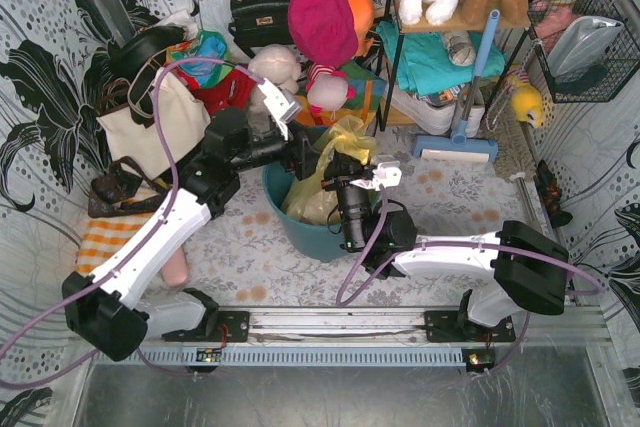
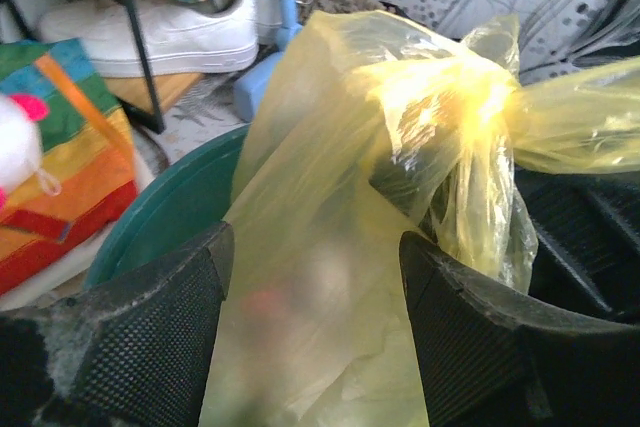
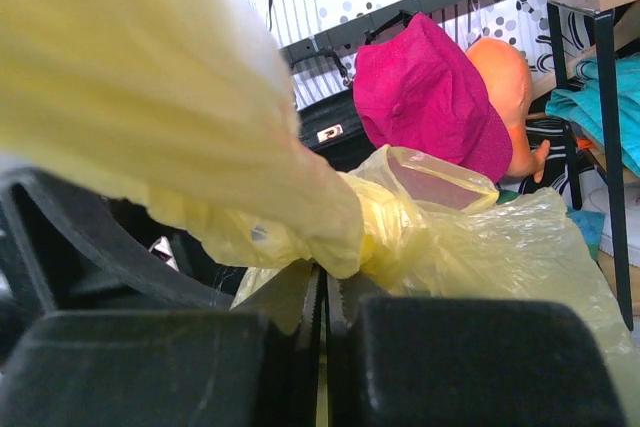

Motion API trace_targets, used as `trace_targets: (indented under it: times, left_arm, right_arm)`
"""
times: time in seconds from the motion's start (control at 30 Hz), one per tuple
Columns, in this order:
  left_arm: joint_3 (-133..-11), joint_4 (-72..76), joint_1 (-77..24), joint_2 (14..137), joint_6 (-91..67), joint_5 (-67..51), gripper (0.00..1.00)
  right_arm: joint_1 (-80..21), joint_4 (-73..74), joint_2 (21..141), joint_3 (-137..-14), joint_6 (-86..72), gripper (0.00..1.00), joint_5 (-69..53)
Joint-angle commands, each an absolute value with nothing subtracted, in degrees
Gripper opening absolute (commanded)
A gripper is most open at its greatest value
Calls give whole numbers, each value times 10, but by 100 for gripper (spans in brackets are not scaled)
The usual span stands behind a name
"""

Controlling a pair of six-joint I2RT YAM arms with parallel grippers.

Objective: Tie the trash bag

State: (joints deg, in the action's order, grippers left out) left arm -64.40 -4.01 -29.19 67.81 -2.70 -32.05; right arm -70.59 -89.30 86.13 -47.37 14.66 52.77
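The thin translucent yellow-green plastic trash bag [image 1: 335,157] sits in the round teal plastic bin [image 1: 300,232] at the middle of the patterned tabletop [image 1: 450,197], its mouth gathered and twisted above the rim. The right hand [image 3: 322,282] is pressed together on a strand of that plastic, apparently to hold the gather taut. The left hand [image 2: 310,247] stands apart, its fingers on either side of the bag's neck without gripping. It is probably placed there to take a fresh hold for the knot.
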Motion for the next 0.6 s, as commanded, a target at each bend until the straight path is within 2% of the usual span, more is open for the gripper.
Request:
trace_targets:
  times: [0.0, 0.07, 0.17, 0.2, 0.27, 0.33, 0.57]
  left_arm:
    - [-643, 32, -291, 710, 21, -444, 74]
    - [-651, 29, -291, 725, 28, -478, 64]
    - [-659, 25, -291, 732, 27, -501, 27]
    - [-657, 26, -290, 728, 27, -499, 18]
    - [-652, 23, -291, 712, 26, -483, 5]
    - [-642, 19, -291, 687, 26, -458, 0]
    - [-602, 25, -291, 582, 5, -367, 0]
  right_arm:
    - [-708, -901, 842, -484, 141, 0, 528]
    - [-708, -898, 842, -484, 138, 0, 527]
    - [-709, -899, 844, -484, 137, 0, 527]
    - [-708, -900, 845, -484, 138, 0, 529]
    - [-708, -903, 848, -486, 141, 0, 531]
    - [-708, -906, 851, -486, 143, 0, 533]
    - [-708, -904, 857, -483, 128, 0, 533]
